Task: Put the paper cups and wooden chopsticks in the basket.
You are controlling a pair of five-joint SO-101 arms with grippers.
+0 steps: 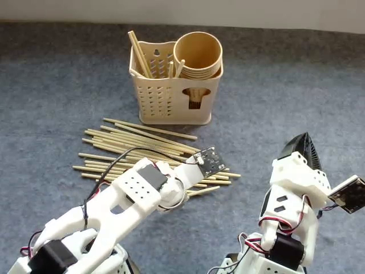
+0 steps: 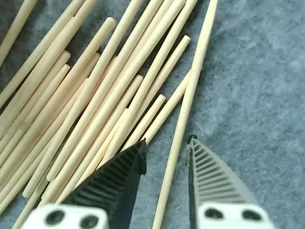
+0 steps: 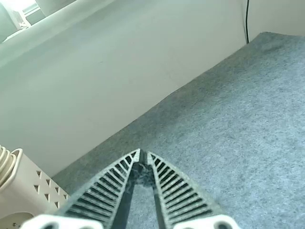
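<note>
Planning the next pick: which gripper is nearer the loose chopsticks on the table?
Left. The left gripper hangs right over the chopsticks, jaws open astride one of them. The right gripper is shut, off to the side, apart from them.

The cream perforated plastic basket (image 1: 171,97) stands near the far edge of the grey cloth bench (image 1: 296,85), with open room toward both far corners. Stacked tan paper cups (image 1: 198,54) fill one compartment. A loose pile of pale wooden chopsticks (image 1: 137,148) blocks the way between the basket and the near edge. The left end effector (image 2: 167,140) straddles one stick there.
</note>
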